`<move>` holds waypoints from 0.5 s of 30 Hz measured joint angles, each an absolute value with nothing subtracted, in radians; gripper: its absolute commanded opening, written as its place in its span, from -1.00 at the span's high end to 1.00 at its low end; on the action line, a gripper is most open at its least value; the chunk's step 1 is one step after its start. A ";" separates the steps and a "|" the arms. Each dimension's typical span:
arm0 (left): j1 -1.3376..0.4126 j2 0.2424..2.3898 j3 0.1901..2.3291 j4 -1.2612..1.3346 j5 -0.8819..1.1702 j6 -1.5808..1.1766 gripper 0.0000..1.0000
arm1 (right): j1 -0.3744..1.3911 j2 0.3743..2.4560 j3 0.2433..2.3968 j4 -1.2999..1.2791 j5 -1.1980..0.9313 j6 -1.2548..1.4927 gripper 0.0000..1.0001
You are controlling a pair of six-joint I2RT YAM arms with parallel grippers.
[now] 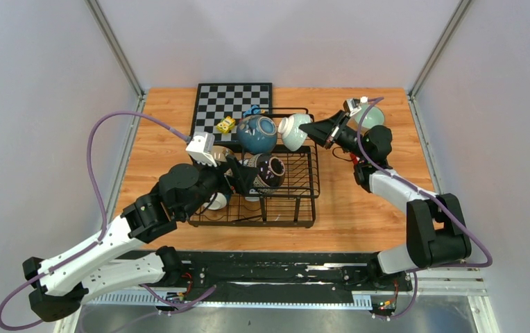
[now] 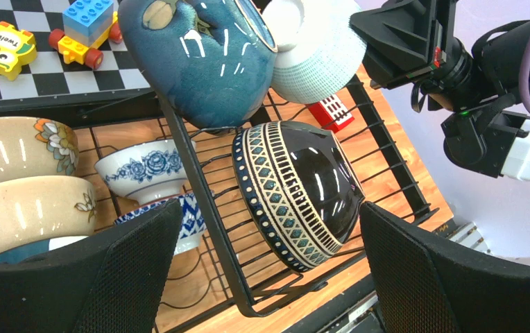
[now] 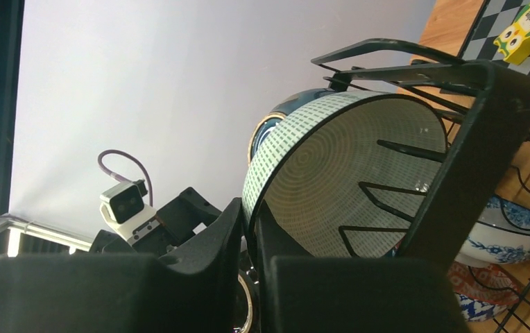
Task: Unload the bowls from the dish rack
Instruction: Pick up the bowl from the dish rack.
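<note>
The black wire dish rack (image 1: 297,201) holds several bowls. My right gripper (image 1: 315,130) is shut on the rim of a white bowl with a fine dotted pattern (image 1: 294,130), which stands on edge at the rack's far right corner; in the right wrist view the fingers (image 3: 250,215) pinch its rim (image 3: 338,173). My left gripper (image 1: 247,177) is open, its fingers either side of a dark patterned bowl (image 2: 304,194) that stands on edge, without touching it. A teal blue bowl (image 2: 200,55), two beige bowls (image 2: 12,149) and a blue-and-white bowl (image 2: 141,170) sit in the rack. A pale mint bowl (image 1: 372,114) stands on the table behind the right arm.
A chessboard (image 1: 234,97) lies behind the rack with a yellow toy block (image 1: 226,124) and a blue one (image 2: 89,21) on it. A red block (image 2: 330,111) lies on the table to the right of the rack. The rack's wire divider (image 2: 200,201) runs between the left fingers.
</note>
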State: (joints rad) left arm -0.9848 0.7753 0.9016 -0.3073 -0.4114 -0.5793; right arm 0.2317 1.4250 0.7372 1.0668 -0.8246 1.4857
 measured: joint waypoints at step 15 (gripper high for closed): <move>-0.985 0.776 0.895 -0.306 -0.411 -0.588 -1.00 | 0.240 1.452 0.737 1.174 -0.839 1.574 1.00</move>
